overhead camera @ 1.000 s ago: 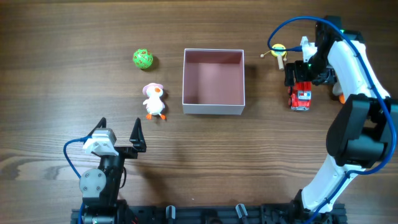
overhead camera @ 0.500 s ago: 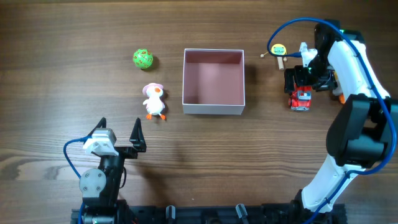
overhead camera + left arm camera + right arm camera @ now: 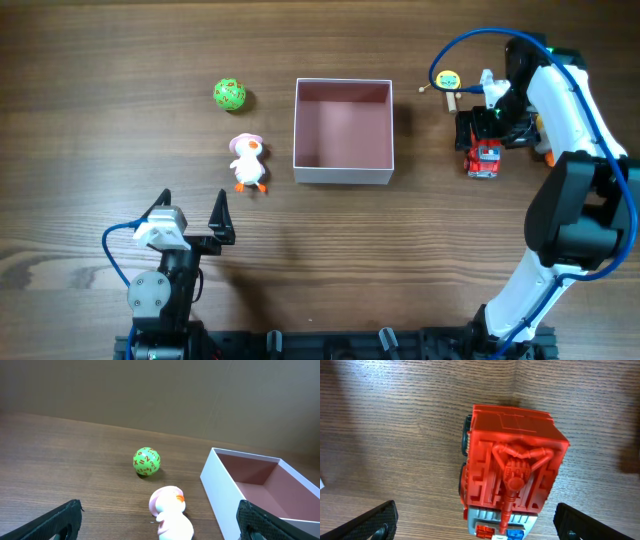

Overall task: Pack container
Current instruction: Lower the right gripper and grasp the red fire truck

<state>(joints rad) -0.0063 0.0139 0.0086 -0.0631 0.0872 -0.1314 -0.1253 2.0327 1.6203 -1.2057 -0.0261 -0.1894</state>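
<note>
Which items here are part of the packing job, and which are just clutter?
Job: container, red fire truck under the open right hand; probably green ball, duck, yellow toy too.
Lying about: nothing obvious; left hand open, empty.

- We count one container (image 3: 343, 176), a square box with white walls.
- One green ball (image 3: 229, 95).
- One white duck toy (image 3: 247, 163) with a pink hat.
- One red fire truck (image 3: 484, 160).
- One small yellow toy (image 3: 449, 80) on a stick.
- We see two robot arms: the left arm (image 3: 160, 290) and the right arm (image 3: 570, 110).
</note>
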